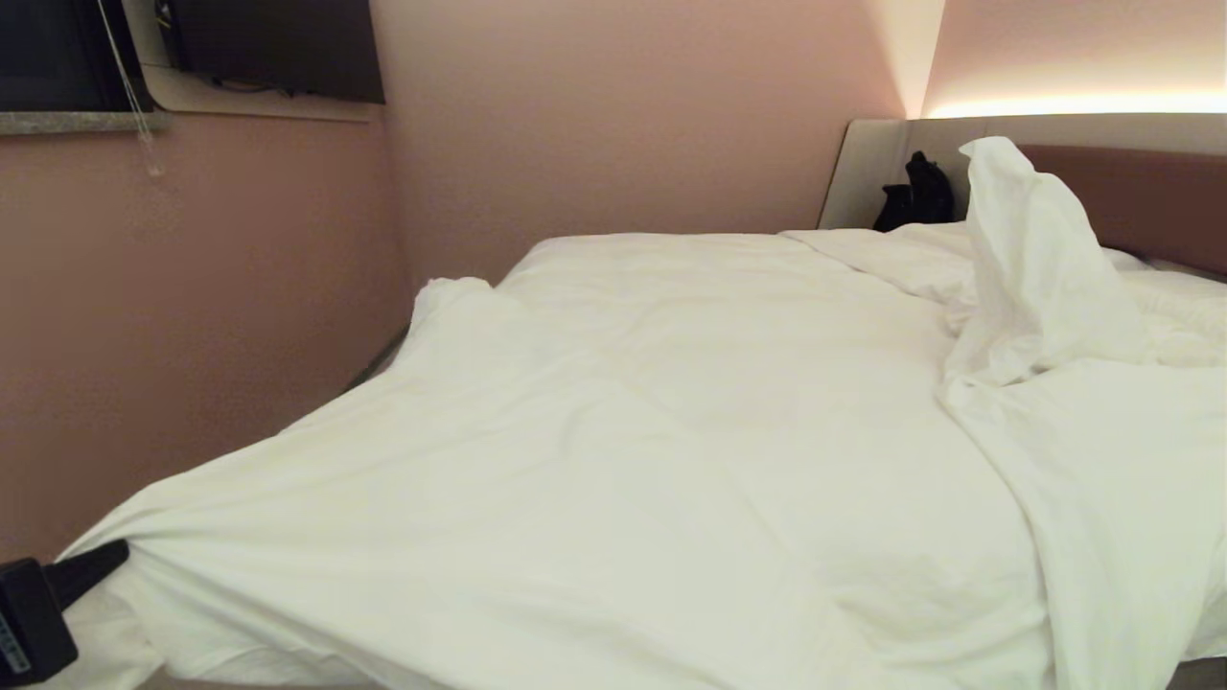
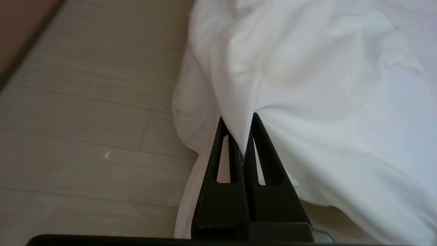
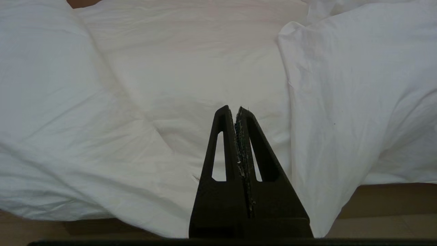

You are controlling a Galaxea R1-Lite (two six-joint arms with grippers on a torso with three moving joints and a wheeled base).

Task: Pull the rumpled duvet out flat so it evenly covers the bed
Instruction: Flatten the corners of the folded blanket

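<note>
The white duvet (image 1: 671, 402) lies over most of the bed (image 1: 1145, 196), smooth in the middle. At the back right it is bunched, with one fold standing up in a peak in front of the brown headboard. My left gripper (image 1: 115, 554) is at the near left corner of the bed, shut on a pinch of the duvet's edge. In the left wrist view the cloth (image 2: 324, 85) runs taut into the left gripper (image 2: 238, 119). My right gripper (image 3: 233, 108) is shut and empty, hovering over the duvet (image 3: 170, 68) by the bed's near edge.
A pink wall (image 1: 192, 335) runs close along the bed's left side, leaving a narrow strip of pale floor (image 2: 85, 119). A black object (image 1: 915, 196) sits at the headboard's left end. The bed's beige base (image 3: 392, 205) shows under the hanging duvet.
</note>
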